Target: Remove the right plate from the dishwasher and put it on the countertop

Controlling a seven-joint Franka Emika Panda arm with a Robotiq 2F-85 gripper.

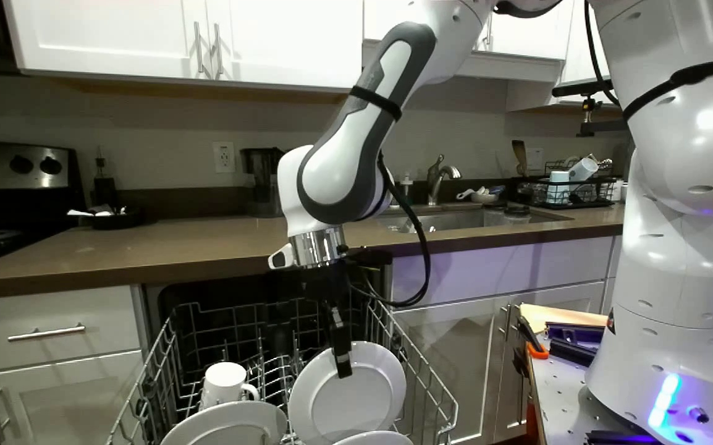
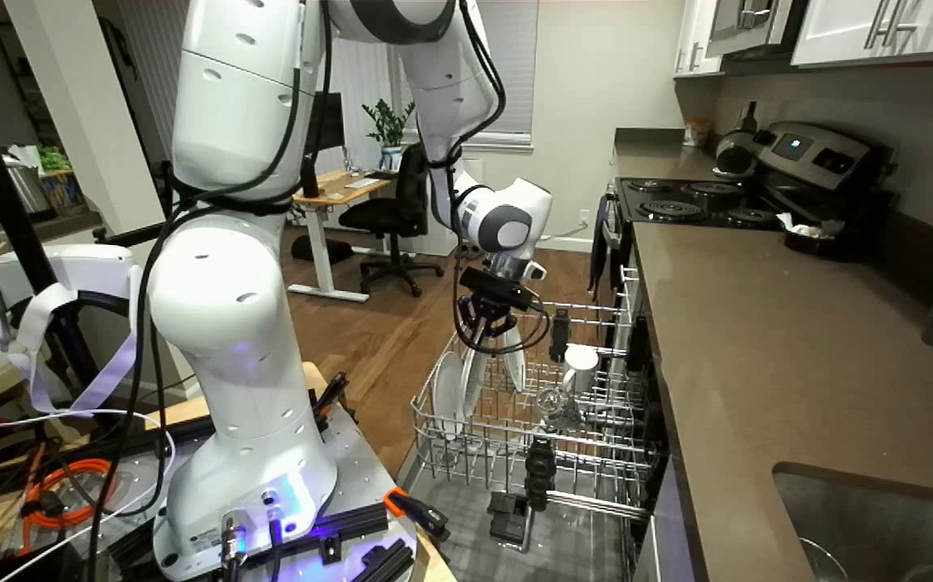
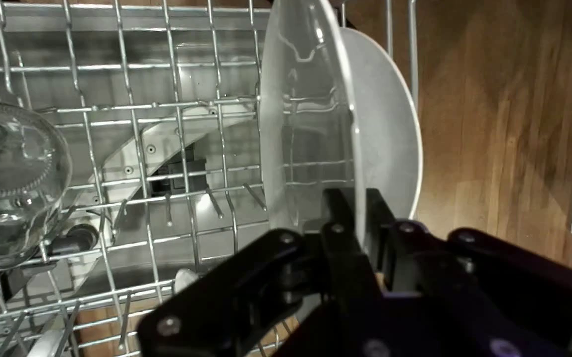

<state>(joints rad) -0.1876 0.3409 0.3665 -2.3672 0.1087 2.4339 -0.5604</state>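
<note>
The right plate (image 1: 366,405) stands steeply tilted in the rack of the dishwasher (image 1: 208,290); it also shows in an exterior view (image 2: 474,380). My gripper (image 1: 342,361) points down from above, one finger in front of the plate and one behind. In the wrist view the gripper (image 3: 360,208) is shut on the plate (image 3: 315,124), its rim between the fingertips. I cannot tell whether the plate's lower edge is off the rack. The brown countertop (image 1: 208,244) runs behind the dishwasher, above the rack; it also shows in an exterior view (image 2: 757,339).
Another white plate (image 2: 448,388) stands close beside the held one, on the robot's side (image 3: 395,129). A further plate (image 1: 227,423) and a white mug (image 1: 220,380) are to the left. A glass jar (image 3: 13,183) sits in the rack (image 2: 515,436). A sink (image 1: 455,217) lies farther right.
</note>
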